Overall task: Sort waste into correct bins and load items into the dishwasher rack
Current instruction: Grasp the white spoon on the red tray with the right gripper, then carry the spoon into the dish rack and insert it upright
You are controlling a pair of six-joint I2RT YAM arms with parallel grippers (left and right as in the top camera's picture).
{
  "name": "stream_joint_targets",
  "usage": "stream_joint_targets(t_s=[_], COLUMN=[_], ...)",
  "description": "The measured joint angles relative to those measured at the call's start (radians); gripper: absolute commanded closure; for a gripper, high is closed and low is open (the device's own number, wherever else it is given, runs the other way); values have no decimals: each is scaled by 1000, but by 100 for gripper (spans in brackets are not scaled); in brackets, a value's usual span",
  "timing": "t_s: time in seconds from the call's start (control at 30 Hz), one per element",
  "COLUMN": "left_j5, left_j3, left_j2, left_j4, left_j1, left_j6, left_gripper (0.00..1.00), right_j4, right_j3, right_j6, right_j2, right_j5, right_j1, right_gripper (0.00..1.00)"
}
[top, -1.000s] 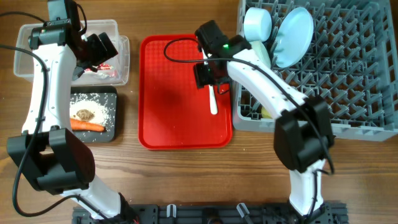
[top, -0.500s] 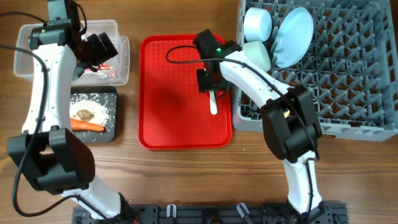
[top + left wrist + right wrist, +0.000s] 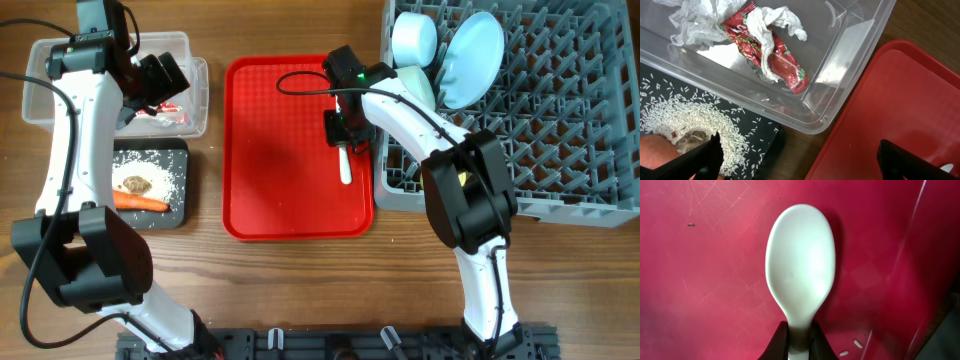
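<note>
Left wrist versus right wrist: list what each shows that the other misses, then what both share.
Only the left wrist view: the wrapper lying in the tub, and the rice heap on the black tray. Only the right wrist view: the spoon's handle pinched by the right gripper. Both: the red tray and the spoon.

A robotics lab bench: two robot arms (image 3: pixel 62 150) over wooden table (image 3: pixel 300 280).

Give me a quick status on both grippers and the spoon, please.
Right gripper shut on white spoon, on or just above red tray. Left gripper open, empty, over clear tub holding wrapper. Dishwasher rack beside tray, bowls and plate loaded.
</note>
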Motion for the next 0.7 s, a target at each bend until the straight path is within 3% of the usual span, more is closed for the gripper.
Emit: stream_joint_targets(t_s=[0.47, 0.7], left_j5=[0, 0], left_j3=[0, 0], left_j2=[0, 0], left_j4=[0, 0], left_j1=[0, 0], left_j6=[0, 0], left_gripper=[0, 0], right_j4=[-58, -194], right_j3=[16, 36], right_j6=[-89, -153], right_j2=[-64, -483], right_j5=[-110, -102], right_j1=[0, -21], right_gripper=[96, 96])
